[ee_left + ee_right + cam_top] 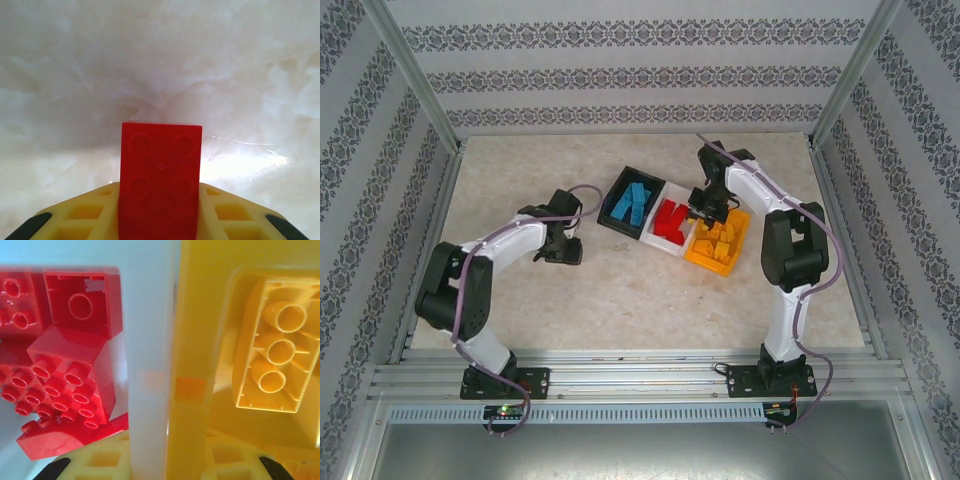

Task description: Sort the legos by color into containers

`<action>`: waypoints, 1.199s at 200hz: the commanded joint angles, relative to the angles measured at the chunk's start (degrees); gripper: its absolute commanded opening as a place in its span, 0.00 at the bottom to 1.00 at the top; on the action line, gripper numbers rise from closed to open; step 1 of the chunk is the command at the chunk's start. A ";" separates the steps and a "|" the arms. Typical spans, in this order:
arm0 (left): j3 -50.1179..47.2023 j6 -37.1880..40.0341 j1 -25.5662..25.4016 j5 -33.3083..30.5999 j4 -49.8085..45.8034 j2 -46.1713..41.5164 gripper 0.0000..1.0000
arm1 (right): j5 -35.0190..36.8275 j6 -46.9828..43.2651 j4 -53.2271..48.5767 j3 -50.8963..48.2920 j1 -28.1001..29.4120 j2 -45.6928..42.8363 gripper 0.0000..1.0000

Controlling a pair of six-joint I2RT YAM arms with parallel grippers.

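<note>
Abreast, blue-filled black bin (611, 198), red-filled white bin (150, 315), yellow-filled orange bin (710, 265), left end effector (160, 210) gripping brick (160, 165), right end effector (160, 465) unclear.

Left tool (563, 248), left of the white bin (150, 340), grips a red brick (160, 180). Right tool (705, 212) hangs over that bin's right wall

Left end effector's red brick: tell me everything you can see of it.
The red brick is glossy plastic, studded top facing the wrist camera, at least four round studs in two rows. It is clamped between the left end effector's yellow fingers, its far end sticking out over the pale marbled table.
</note>
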 commanded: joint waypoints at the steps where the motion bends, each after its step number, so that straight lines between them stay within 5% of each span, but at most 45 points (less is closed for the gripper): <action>1: 2.65 -3.28 0.59 -1.46 -3.37 -7.55 0.33 | -3.23 -3.50 1.93 -3.11 2.91 -3.37 0.21; 38: 8.20 -7.96 -2.86 6.57 -1.04 -12.71 0.34 | -2.94 -4.14 4.74 -4.50 7.46 -3.41 0.23; 68: 13.23 -9.02 -11.56 8.34 0.60 -5.82 0.34 | -5.60 -3.79 7.17 -4.72 7.91 -3.58 0.32; 93: 15.72 -11.75 -14.91 9.26 3.77 -0.68 0.34 | -6.13 -4.61 7.04 -6.14 6.61 -7.07 0.45; 121: 21.68 -11.70 -17.65 9.04 4.09 6.08 0.34 | -6.30 -4.58 7.59 -11.63 3.18 -15.36 0.48; 163: 29.53 -10.68 -18.70 9.10 1.84 16.34 0.34 | -7.96 -5.30 7.70 -19.32 -3.76 -25.83 0.51; 180: 32.36 -10.30 -18.70 8.87 0.04 18.77 0.48 | -8.07 -5.63 7.37 -21.10 -5.83 -28.40 0.56; 240: 37.11 -7.82 -18.55 6.01 -4.82 16.27 0.52 | -8.90 -6.09 8.84 -25.07 -11.48 -34.50 0.65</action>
